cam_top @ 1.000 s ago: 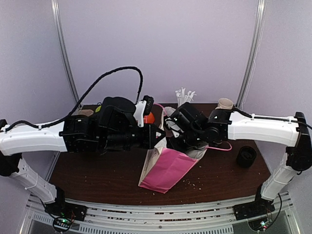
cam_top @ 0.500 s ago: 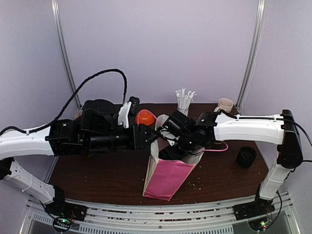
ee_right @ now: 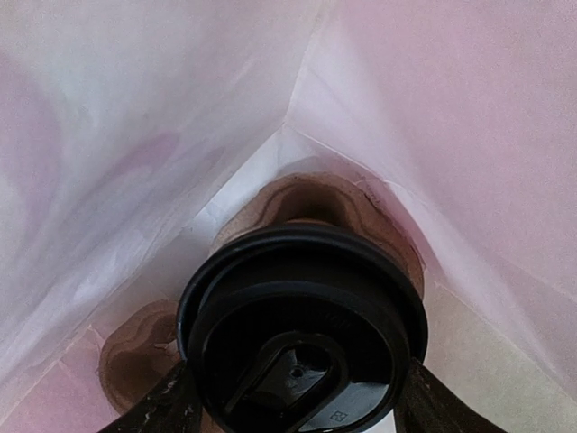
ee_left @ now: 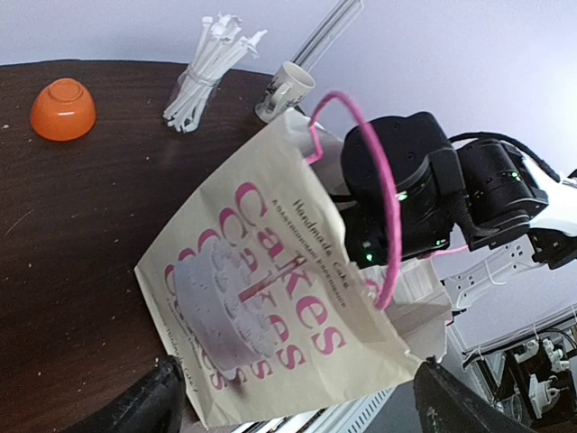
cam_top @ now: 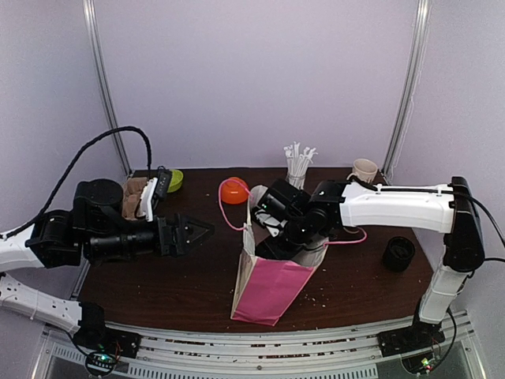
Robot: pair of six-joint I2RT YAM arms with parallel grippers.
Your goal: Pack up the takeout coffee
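Nearest us, a pink bag [cam_top: 272,284] stands at six o'clock on the table [cam_top: 158,288]. The right gripper [ee_right: 293,392] reaches into its open top, fingers [ee_right: 167,406] clamped on the coffee cup [ee_right: 302,298] at its black lid, deep inside the bag. At the bag's nine o'clock, well apart, the left gripper [cam_top: 203,230] hangs with fingers spread wide, holding nothing. Farther back sit an orange bowl [cam_top: 234,190] at eleven o'clock and a mug [cam_top: 364,169] at one.

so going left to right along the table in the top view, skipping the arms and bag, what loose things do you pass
brown thing → green bowl → orange bowl → cup of white straws → cream mug → squat black stack
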